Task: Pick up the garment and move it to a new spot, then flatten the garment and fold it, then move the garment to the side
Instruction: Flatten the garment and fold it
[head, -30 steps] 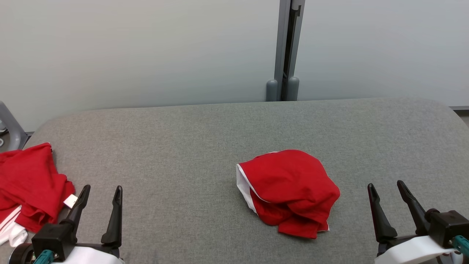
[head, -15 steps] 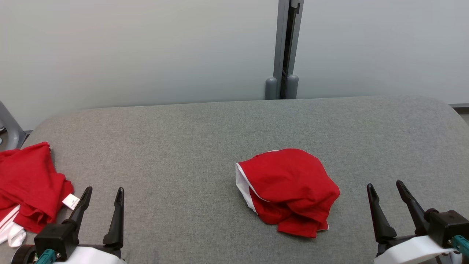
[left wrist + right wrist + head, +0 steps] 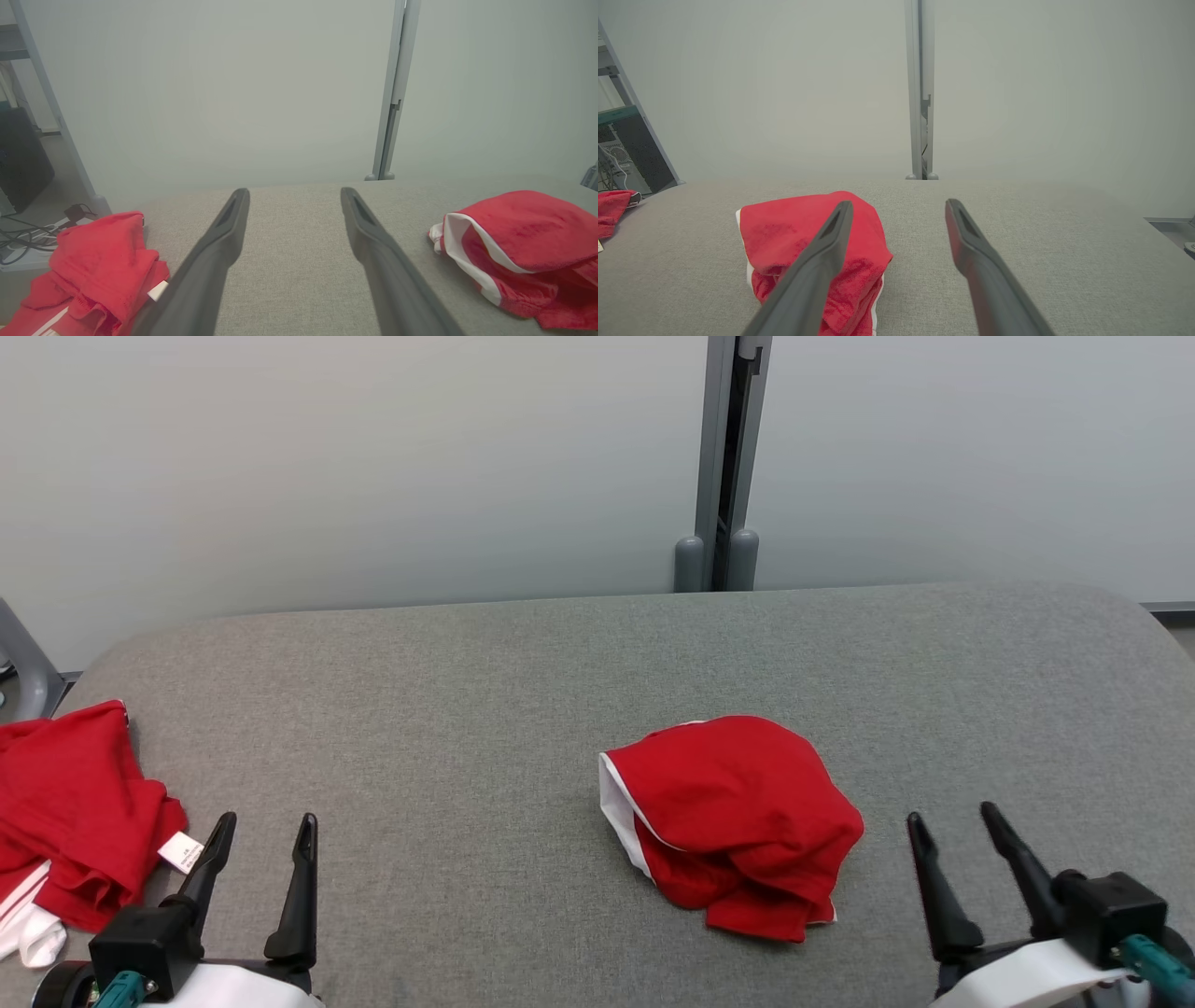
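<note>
The red garment [image 3: 733, 826] lies crumpled on the grey counter [image 3: 448, 681]. It is a rounded heap with a white band along its left edge, a little off centre toward four o'clock in the head view. Nothing is holding it.

The left end effector [image 3: 266, 819] sits at seven o'clock over bare counter, fingers spread wide and empty. The right end effector [image 3: 950, 812] sits at five o'clock, equally wide and empty, near the heap's right flank but apart from it (in its own wrist camera the heap lies toward eight o'clock, with one finger crossing in front of it).

Over at eight o'clock, by the counter's left edge, another red pile [image 3: 79, 803] with white stripes and a small tag lies bunched. I can't tell whether that is finished work.

By my reckoning the task has barely begun: no pickup, no move, no flattening, no fold, no setting aside. The first grasp is what's due, and the right arm looks best placed for it.
</note>
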